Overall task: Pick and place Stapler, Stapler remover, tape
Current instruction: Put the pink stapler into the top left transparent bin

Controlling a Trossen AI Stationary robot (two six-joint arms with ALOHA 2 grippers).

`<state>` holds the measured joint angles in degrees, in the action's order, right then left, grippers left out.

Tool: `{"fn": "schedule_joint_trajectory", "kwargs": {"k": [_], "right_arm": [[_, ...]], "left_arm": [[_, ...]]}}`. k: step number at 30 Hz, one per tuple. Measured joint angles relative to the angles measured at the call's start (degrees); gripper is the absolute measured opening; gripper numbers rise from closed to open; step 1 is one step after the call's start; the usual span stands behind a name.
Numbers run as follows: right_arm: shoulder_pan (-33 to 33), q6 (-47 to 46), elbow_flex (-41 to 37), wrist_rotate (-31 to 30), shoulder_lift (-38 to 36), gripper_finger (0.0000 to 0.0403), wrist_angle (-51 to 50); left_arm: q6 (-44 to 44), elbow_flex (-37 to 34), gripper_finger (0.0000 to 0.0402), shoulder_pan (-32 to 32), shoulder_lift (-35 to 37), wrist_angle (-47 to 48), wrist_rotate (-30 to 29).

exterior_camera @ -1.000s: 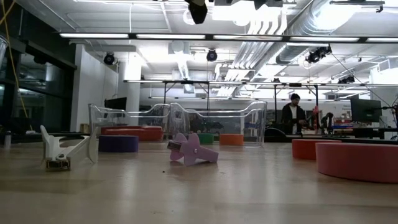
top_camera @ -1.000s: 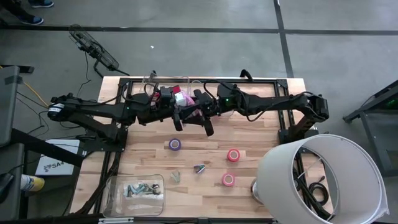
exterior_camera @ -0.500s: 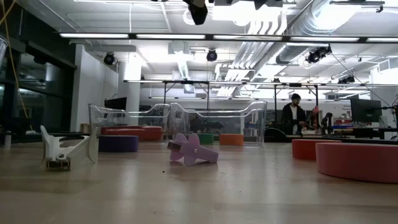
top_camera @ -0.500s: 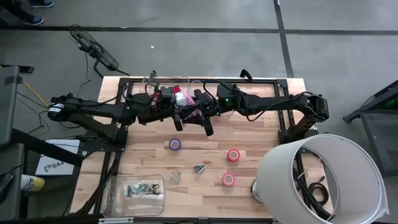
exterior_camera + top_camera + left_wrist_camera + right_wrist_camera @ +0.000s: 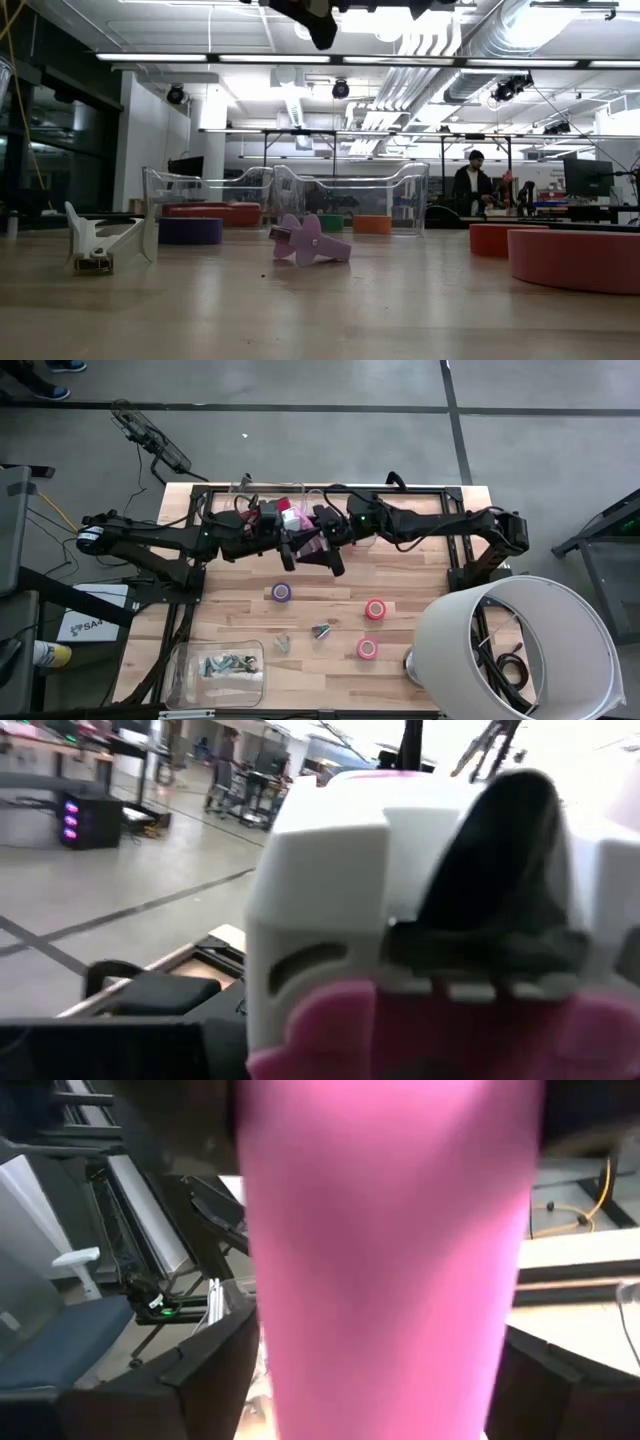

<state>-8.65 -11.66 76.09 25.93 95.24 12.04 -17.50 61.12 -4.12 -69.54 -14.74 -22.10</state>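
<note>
1. Both arms meet at the far middle of the table [image 5: 420, 610], above a clear bin [image 5: 350, 205] by the back edge, and between them is a pink and white stapler [image 5: 296, 525].
2. The left gripper [image 5: 277, 532] is clamped on the stapler; its wrist camera sees little but the white and pink body pressed up close.
3. The right gripper [image 5: 318, 538] is at the stapler's other end. Its fingers are spread wide and still opening; its own camera is filled with pink.
4. Tape lies loose on the wood: a purple roll [image 5: 282, 592] nearest the arms, two red-pink rolls [image 5: 375, 609] [image 5: 367, 648] further to the right.
5. Two staple removers sit between the rolls, a purple one [image 5: 321, 630] and a pale one [image 5: 283, 644], touching nothing.
6. A second clear bin [image 5: 215, 672] at the near left corner holds small dark items.
7. A big white lampshade [image 5: 520, 650] covers the near right corner.
8. Across the room a person [image 5: 468, 185] stands at a bench.
</note>
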Motion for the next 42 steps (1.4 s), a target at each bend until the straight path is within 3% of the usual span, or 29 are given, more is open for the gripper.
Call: {"fn": "schedule_joint_trajectory", "kwargs": {"k": [7,11,15,23,33,42], "right_arm": [[-3.16,-1.76,0.00,0.76,-0.92,0.0314,-6.02],[-5.21,-0.76,0.00,-1.00,-2.61,0.0315,-11.35],[-6.79,1.44,0.00,-4.14,-4.54,0.0315,-15.93],[-7.91,3.17,-0.01,-6.54,-6.64,0.0316,-21.62],[-7.82,4.45,-0.02,-8.95,-6.88,0.0316,-27.89],[-7.80,3.47,-0.02,-13.71,-6.88,0.0316,-28.21]], "left_arm": [[0.31,-0.02,0.0145,1.40,2.29,4.68,-8.07],[-2.42,-0.02,0.0145,4.78,4.26,10.72,-8.88],[-5.85,-0.02,0.0145,10.58,4.73,18.44,-4.83],[-7.94,-0.11,0.0145,22.34,3.44,30.41,8.90],[0.02,0.00,0.0145,35.29,1.21,35.21,20.67],[8.56,0.02,0.0145,44.38,-5.95,35.45,31.91]]}}
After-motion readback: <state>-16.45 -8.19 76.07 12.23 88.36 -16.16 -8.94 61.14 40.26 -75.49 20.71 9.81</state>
